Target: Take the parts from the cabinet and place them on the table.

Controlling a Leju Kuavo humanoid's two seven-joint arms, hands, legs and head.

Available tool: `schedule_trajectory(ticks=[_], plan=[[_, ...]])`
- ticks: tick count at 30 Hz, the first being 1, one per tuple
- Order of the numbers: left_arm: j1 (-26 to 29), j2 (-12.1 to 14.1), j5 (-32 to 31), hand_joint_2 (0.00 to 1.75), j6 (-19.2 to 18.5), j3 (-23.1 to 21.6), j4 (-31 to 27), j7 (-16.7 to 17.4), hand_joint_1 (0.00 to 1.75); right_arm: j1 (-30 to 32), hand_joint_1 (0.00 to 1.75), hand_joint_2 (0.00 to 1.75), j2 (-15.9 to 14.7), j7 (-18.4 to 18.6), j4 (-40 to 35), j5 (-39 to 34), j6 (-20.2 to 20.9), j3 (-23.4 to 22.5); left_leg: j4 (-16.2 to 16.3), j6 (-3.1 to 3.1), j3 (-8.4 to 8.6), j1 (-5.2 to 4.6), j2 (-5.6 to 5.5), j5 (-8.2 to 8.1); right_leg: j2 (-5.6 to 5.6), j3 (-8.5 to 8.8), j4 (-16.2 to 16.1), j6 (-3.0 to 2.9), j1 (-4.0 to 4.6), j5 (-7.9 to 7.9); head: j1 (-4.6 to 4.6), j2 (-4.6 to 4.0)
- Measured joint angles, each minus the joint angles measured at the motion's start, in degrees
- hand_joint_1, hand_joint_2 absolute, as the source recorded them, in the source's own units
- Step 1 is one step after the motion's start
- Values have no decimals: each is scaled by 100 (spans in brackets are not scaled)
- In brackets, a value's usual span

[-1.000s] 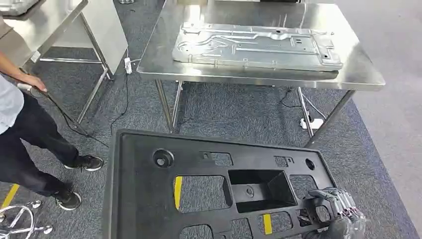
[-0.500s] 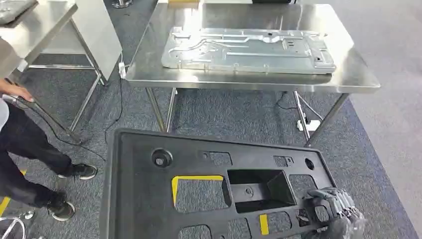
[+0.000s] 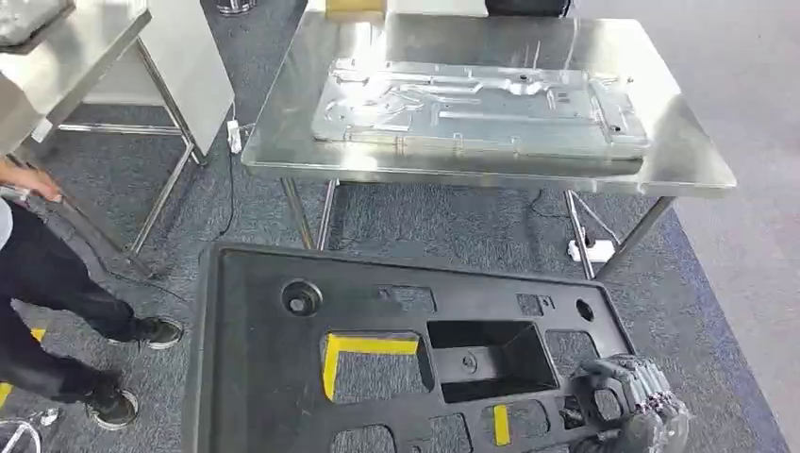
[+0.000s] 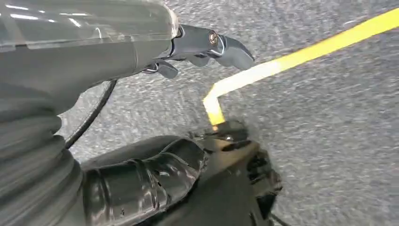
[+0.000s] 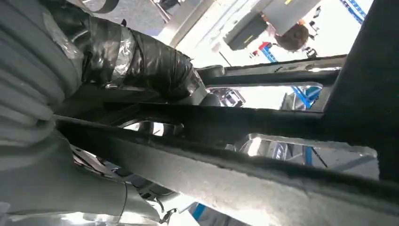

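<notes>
Transport is the step in hand, judging from the head view: a large black plastic panel (image 3: 396,359), pierced with cut-outs, is carried flat and low in front of the robot, short of the steel bench (image 3: 689,151) ahead. The right robot hand (image 3: 630,396) grips the panel's near right corner, its fingers hooked through a small cut-out. A stamped metal sheet part (image 3: 481,106) already lies on the bench, covering much of its middle. Next, I judge, the robot must close on the bench, lift the panel over the bench's near edge and lay it on or beside the sheet part. A person (image 3: 42,274) stands left of the bench, well apart from the panel, and yellow floor tape (image 3: 363,347) shows through the panel's openings.

From the left wrist, the left robot hand (image 4: 141,183) is open, its grey fingers spread over grey carpet; I read it as holding nothing.

From the right wrist, the right robot hand's taped fingers (image 5: 141,61) wrap over a black bar of the panel (image 5: 263,117), clamped on it, with the bench's bright metal beyond.
</notes>
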Motion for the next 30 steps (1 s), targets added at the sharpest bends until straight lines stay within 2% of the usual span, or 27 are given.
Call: schedule_trajectory(ticks=[3, 4, 5, 7, 8, 9, 10, 11, 12, 13, 14, 15, 16, 17, 18, 19, 20, 21, 23, 24, 25, 26, 27, 28, 29, 30], plan=[[-13, 0, 0, 175, 0, 0, 0, 0, 0, 12, 175, 175, -2, 0, -2, 0, 0, 13, -72, -85, 50, 6, 24, -26, 24, -3, 26, -111, 11, -47, -20, 0], [-23, 2, 0, 175, 0, 0, 0, 0, 0, 10, 175, 175, -2, 0, -4, 0, 0, 15, -48, -121, 90, 28, 22, -79, 29, 65, -31, -157, -23, -53, -24, 0], [-25, 2, 0, 175, 0, 0, 0, -2, 0, 8, 175, 175, -2, 0, -4, 0, 0, 20, 160, -132, 34, 28, 20, -154, 22, 133, -52, -207, -15, -86, -24, 0], [-21, 2, 0, 175, 0, 0, 0, -2, 0, -6, 175, 175, -2, 0, -4, 0, 0, 31, 1035, -141, -459, 27, 21, -501, -2, 213, -58, -268, 4, -149, -33, 0], [-13, 2, -2, 175, 0, 0, 0, -2, 0, -5, 175, 175, -2, 0, -2, 0, 0, 31, 1464, -143, -744, 28, 21, -604, -2, 250, -58, -285, 22, -190, -35, 0], [-2, 2, -2, 175, 0, 0, 0, -2, 0, -5, 175, 175, -2, 0, -2, -2, 0, 31, 1771, -141, -989, 27, 21, -630, 4, 293, -58, -298, 40, -231, -35, 0], [13, 2, -2, 175, 0, 0, 0, -2, 0, -5, 175, 175, -2, 0, -2, -9, 0, 31, 1799, -125, -1107, 24, 21, -494, 22, 354, -58, -303, 57, -273, -33, 0], [23, 2, -2, 175, 0, 0, 0, -2, 0, -5, 175, 175, -2, 0, -2, -11, 0, 31, 1558, -91, -1087, 14, 20, -212, 40, 426, -58, -303, 73, -323, -35, 0], [22, 2, -2, 175, 0, 0, 0, -2, 0, -5, 175, 175, -2, 0, -2, -13, 0, 31, 1116, -42, -963, -5, 17, 137, 49, 508, -59, -302, 95, -375, -33, 0], [23, 4, -2, 175, 0, 0, 0, -2, 0, -5, 175, 175, -2, 0, -2, -13, 0, 31, 624, 33, -808, -38, 11, 471, 50, 584, -63, -300, 111, -425, -35, 0], [28, 20, -2, 175, 0, 2, 0, -2, 0, -7, 175, 175, -2, 0, 0, -15, 0, 31, 337, 133, -712, -76, 8, 566, 50, 582, -74, -298, 82, -467, -18, 0], [17, 37, 0, 175, 0, 4, 0, -2, 0, -16, 175, 175, -4, 0, 4, -15, 0, 31, 253, 182, -665, -103, 17, 503, 52, 579, -62, -239, 122, -505, -10, 0], [-11, 33, -2, 175, 0, 4, 0, -2, 0, -9, 175, 175, -2, 0, 4, -15, 0, 33, 212, 163, -636, -138, 13, 477, 55, 579, -96, -195, 58, -504, -28, 0], [-6, 35, -7, 175, 0, 4, 0, -4, 0, -11, 175, 175, -4, -2, 4, -11, 0, 33, 118, 182, -620, -156, 3, 475, 52, 690, -75, -165, 52, -453, -28, 0], [10, 37, -7, 175, 0, 4, 0, -2, 0, -6, 175, 175, -7, 0, 7, -13, 0, 31, 61, 199, -579, -143, 4, 467, 40, 683, -55, -130, 50, -402, -31, 0], [23, 33, -7, 175, 0, 4, 0, -2, 0, -17, 175, 175, -7, 0, 2, -11, 0, 33, -31, 218, -421, -104, -12, 477, 36, 703, -37, -118, 66, -428, -33, 0], [35, 33, -5, 175, 0, 6, 0, -4, 0, -17, 175, 175, -7, -2, 4, -7, 0, 31, -94, 220, -335, -92, 0, 477, 32, 688, 87, -110, 44, -480, -22, 0], [19, 33, -7, 175, 0, 7, 0, -4, 0, -34, 175, 175, -7, -2, -4, 2, -2, 31, -107, 237, -291, -74, -2, 466, 30, 530, 361, -79, 47, -585, -17, 0], [2, 33, -7, 175, -4, 7, 0, -4, 0, -33, 175, 175, -9, -4, -2, 0, -2, 31, -107, 243, -244, -60, -6, 404, 31, -20, 1147, 10, 10, -916, -22, 0], [4, 33, -9, 175, -11, 7, 0, -2, 0, -26, 175, 175, -9, -7, -2, 0, -2, 31, -105, 235, -213, -52, -6, 366, 30, -268, 1433, 50, -7, -1038, -22, 0], [8, 33, -9, 175, -18, 7, 0, 0, 0, -29, 175, 175, -9, -4, 0, 0, -2, 31, -103, 215, -162, -44, -6, 325, 28, -398, 1491, 61, -26, -991, -22, 0], [12, 33, -9, 175, -29, 7, 0, 0, 0, -31, 175, 175, -9, -4, 0, 6, -2, 28, -102, 192, -95, -27, -8, 277, 27, -409, 1326, 92, -47, -795, -22, 0], [27, 31, -11, 175, -37, 7, 0, 2, 0, -31, 175, 175, -9, -4, 0, 11, 0, 28, -101, 159, -10, -7, -8, 217, 23, -311, 953, 103, -64, -482, -22, 0], [28, 22, -13, 175, -53, 7, 0, 2, 0, -32, 175, 175, -9, -7, 0, 17, -2, 26, -94, 123, 85, 19, -9, 147, 17, -138, 420, 108, -82, -99, -20, 0], [30, 20, -15, 175, -59, 7, 0, 2, 0, -36, 175, 175, -9, -9, 0, 18, 0, 26, -93, 81, 103, 22, -8, 86, 1, -32, 9, 119, -102, 193, -16, 0], [11, 20, -15, 175, -63, 7, 0, 2, 0, -51, 175, 175, -13, -13, 11, 17, 0, 26, -63, 35, 156, 21, -16, 47, -20, -82, 31, 76, -49, -51, -17, 0]])
